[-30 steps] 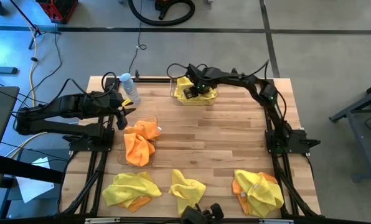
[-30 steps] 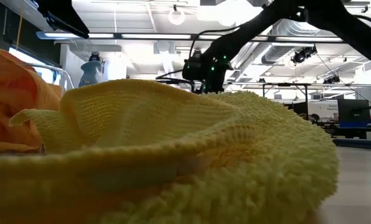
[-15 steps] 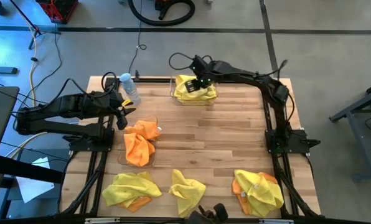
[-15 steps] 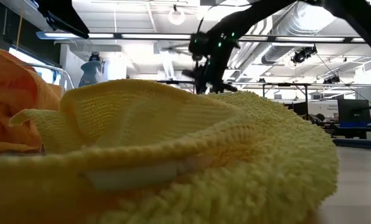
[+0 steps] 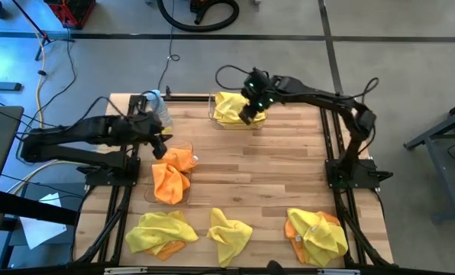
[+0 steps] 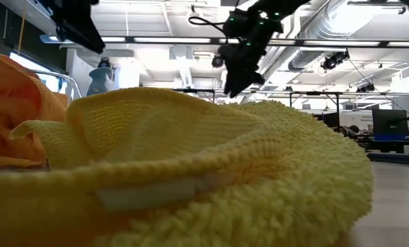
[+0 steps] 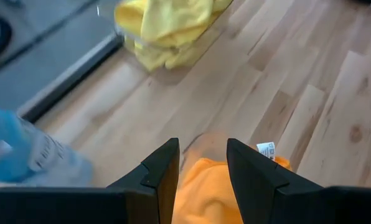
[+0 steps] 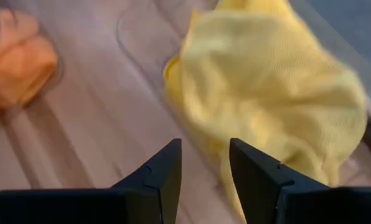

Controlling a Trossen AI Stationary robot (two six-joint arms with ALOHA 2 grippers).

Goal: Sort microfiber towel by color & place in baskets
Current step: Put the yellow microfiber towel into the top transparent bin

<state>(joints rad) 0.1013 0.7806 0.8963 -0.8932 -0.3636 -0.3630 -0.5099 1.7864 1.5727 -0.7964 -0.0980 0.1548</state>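
Nearest you, loose yellow and orange towels [image 5: 229, 233] lie along the table's front edge. Farther in, your left gripper [image 5: 160, 145] hangs with fingers spread well above the orange towels [image 5: 172, 176] in the left basket [image 5: 183, 147]. At the back, your right gripper [image 5: 250, 111], fingers spread and empty, hovers over the yellow towel [image 5: 229, 107] in the far basket [image 5: 212, 116].

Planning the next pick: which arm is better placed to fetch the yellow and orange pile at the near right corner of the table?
The right. Its hand, open and empty, hangs over the far basket, on the pile's side. The left hand is over the orange basket.
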